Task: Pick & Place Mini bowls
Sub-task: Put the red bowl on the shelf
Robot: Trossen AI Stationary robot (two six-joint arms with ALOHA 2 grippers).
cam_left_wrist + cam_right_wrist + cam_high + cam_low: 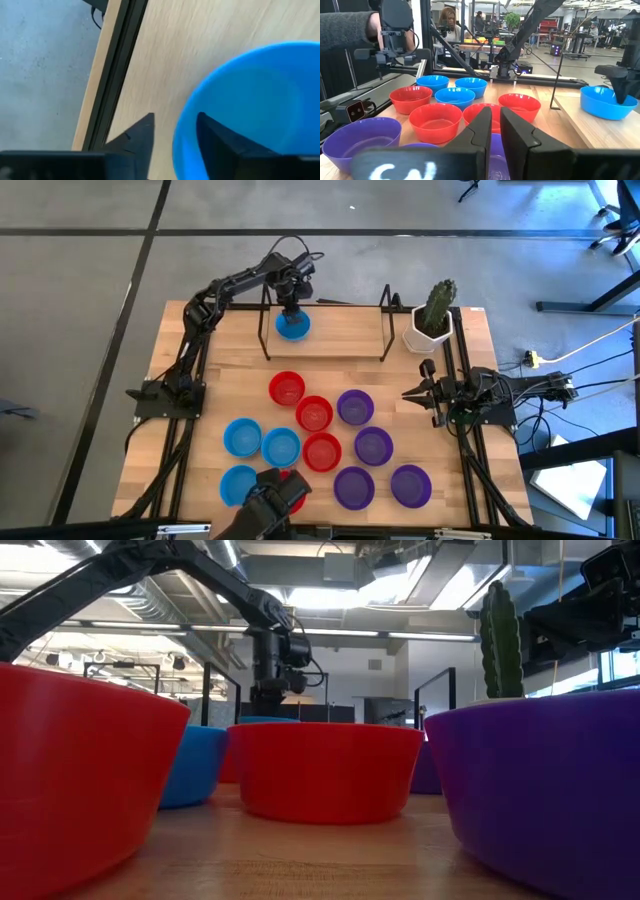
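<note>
My left gripper (291,315) reaches to the table's far side and stands open over a blue mini bowl (293,327) that sits between two black frame uprights. In the left wrist view, the gripper (177,127) straddles that bowl's rim. The other mini bowls rest on their bases in a cluster on the near half: red (286,388), blue (242,436) and purple (373,445). My right gripper (412,393) waits slightly open at the table's right side, level and pointing at the cluster (496,125). My left gripper comes from above, one finger (212,132) inside the blue bowl and the other (145,132) outside its rim (181,145). A strip of shelf shows between the outer finger and the wall. Whether the inner finger touches the wall, I cannot tell. The bowl sits on a raised wooden shelf.
A white pot with a cactus (432,325) stands at the far right corner. Black frame uprights (386,320) flank the blue bowl. A person's arm with a dark device reaches over the near edge and covers part of a red bowl. A person (447,22) shows beyond the table.
</note>
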